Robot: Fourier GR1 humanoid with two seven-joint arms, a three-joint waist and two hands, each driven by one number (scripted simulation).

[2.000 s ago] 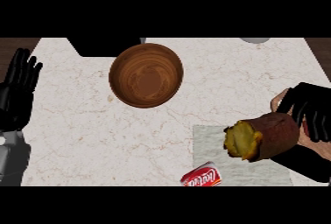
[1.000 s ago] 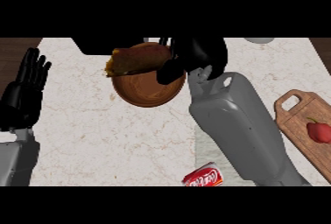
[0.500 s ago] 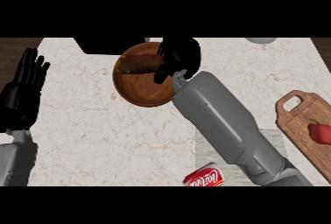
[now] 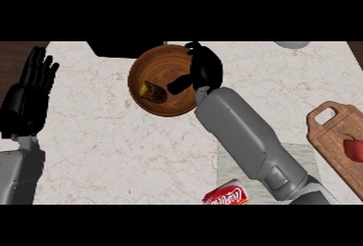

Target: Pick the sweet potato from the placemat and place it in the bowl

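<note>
The sweet potato (image 4: 151, 91) lies inside the wooden bowl (image 4: 145, 65), on its floor toward the left wall, so by the look of it the placing step is done. A tuber like this is likely dense, stiff and rough-skinned (not slippery, not fragile), so if it ever needs lifting again, a wrap around its thick middle would suit better than a pinch at a tapered end. Over the bowl's right rim hangs the right hand (image 4: 207, 67), its fingers relaxed and holding nothing, the thumb pointing in toward the potato but apart from it. Well to the left of the bowl, the left hand (image 4: 32, 91) rests spread with fingers up at the desk (image 4: 106, 144) edge. Down and right of the bowl a corner of the placemat (image 4: 305, 156) shows beside the forearm, with a cutting board (image 4: 330, 129) beyond it.
</note>
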